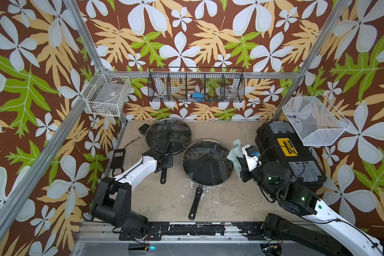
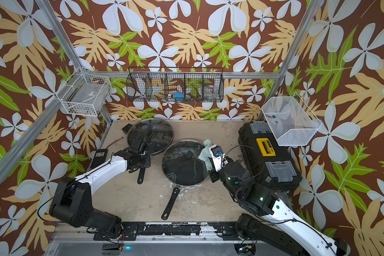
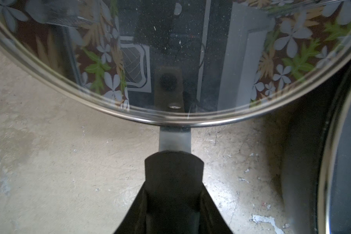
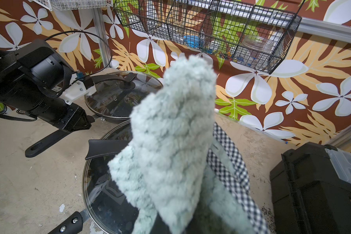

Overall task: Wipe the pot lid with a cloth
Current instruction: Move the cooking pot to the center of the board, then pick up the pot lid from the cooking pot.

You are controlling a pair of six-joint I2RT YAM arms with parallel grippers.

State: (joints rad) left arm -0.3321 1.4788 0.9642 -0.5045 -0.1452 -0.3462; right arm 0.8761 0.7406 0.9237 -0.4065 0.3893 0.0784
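The pot lid [image 1: 175, 133] is clear glass with a silvery rim and an arched black handle. It rests on the far pan, and its rim fills the left wrist view [image 3: 170, 40]. My left gripper [image 1: 163, 163] is shut on that pan's black handle [image 3: 173, 182], just outside the lid's rim. A like glass lid [image 1: 200, 172] covers the near pan. The fluffy mint cloth [image 1: 233, 153] hangs bunched in my shut right gripper [image 1: 238, 163] at the near lid's right edge, apart from the pot lid. In the right wrist view the cloth [image 4: 170, 141] hides the fingers.
A black toolbox [image 1: 290, 155] with a yellow latch stands close behind my right arm. A power adapter [image 1: 118, 157] and a thin reddish cable lie at the left. The near pan's handle [image 1: 195, 204] points to the front. Wire baskets [image 1: 196, 85] hang on the walls.
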